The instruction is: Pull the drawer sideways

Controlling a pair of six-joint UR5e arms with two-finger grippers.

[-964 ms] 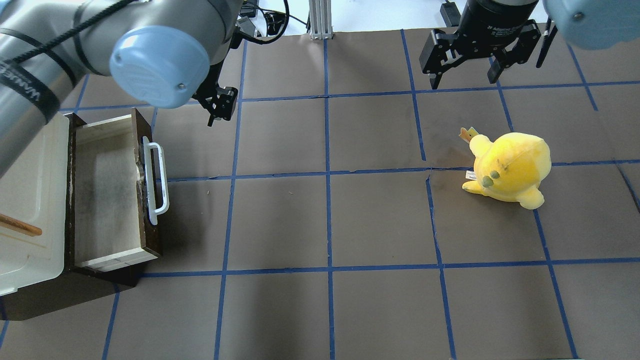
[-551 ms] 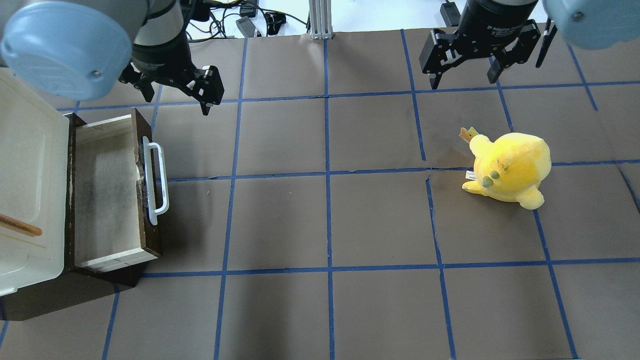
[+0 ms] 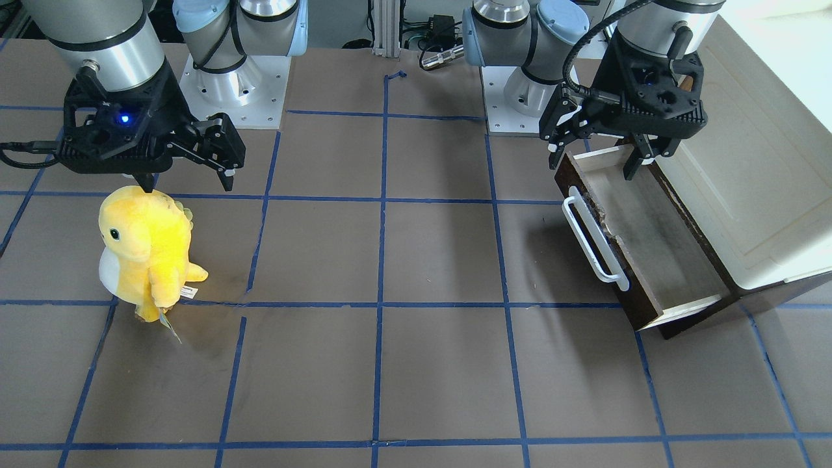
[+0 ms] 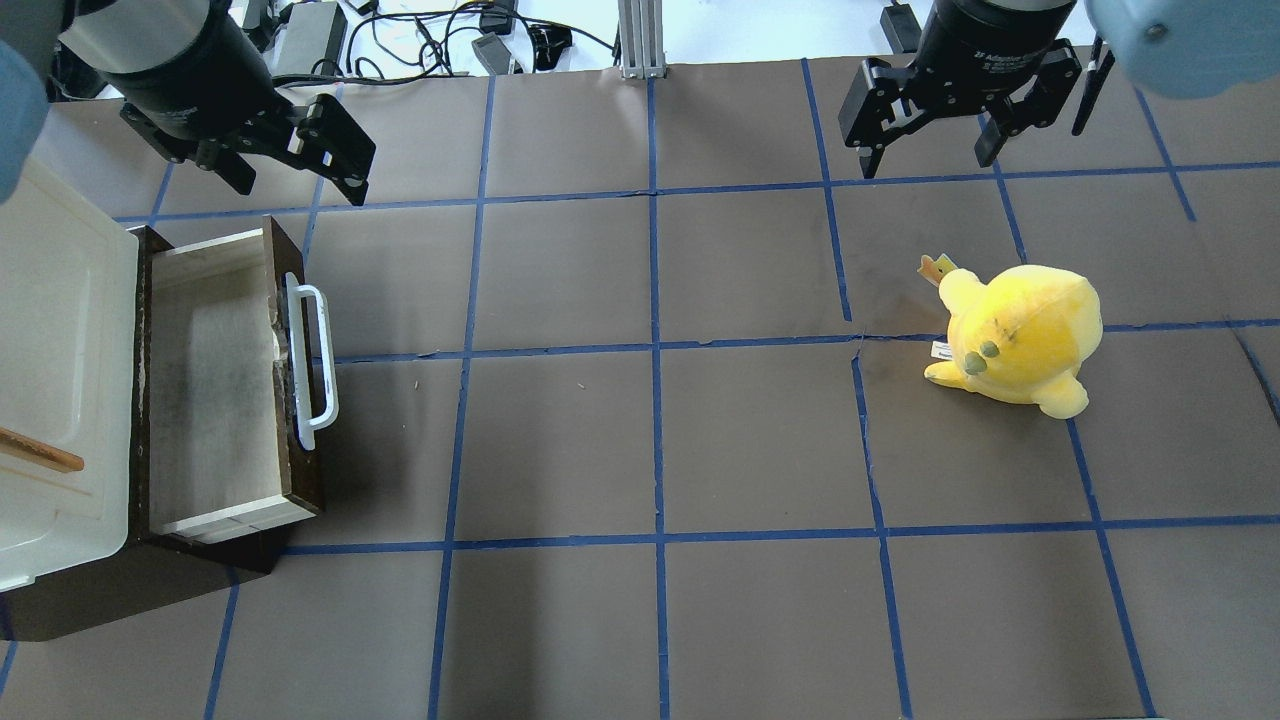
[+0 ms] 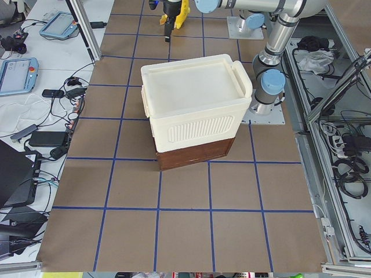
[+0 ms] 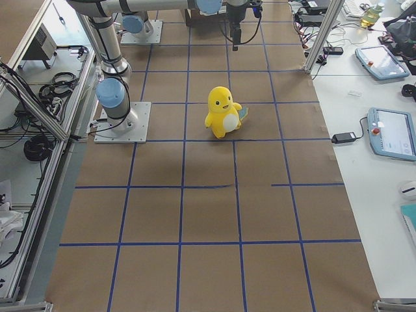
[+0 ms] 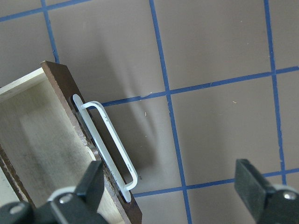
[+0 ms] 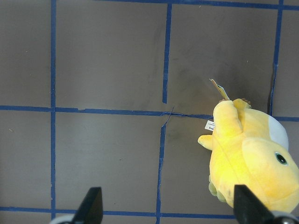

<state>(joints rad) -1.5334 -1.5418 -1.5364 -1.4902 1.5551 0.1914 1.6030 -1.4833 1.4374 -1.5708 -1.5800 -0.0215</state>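
The drawer point(image 4: 210, 385) stands pulled out of the cabinet at the table's left, its pale wood interior empty. Its dark brown front carries a long white bar handle point(image 4: 316, 365). It also shows in the front-facing view point(image 3: 650, 250) and in the left wrist view point(image 7: 42, 140), with the handle point(image 7: 110, 144) below the camera. My left gripper point(image 4: 300, 193) is open and empty. It hovers above the far end of the drawer front, clear of the handle point(image 3: 595, 240). My right gripper point(image 4: 927, 165) is open and empty at the far right.
A cream-white cabinet point(image 4: 60, 320) on a dark brown base sits behind the drawer at the left edge. A yellow plush toy point(image 4: 1020, 340) stands on the right half, just in front of my right gripper point(image 3: 187, 187). Blue tape lines grid the brown table.
My left arm has swung left in the overhead view, and its open gripper now sits over the drawer's far end. The drawer, plush and right gripper have not moved.
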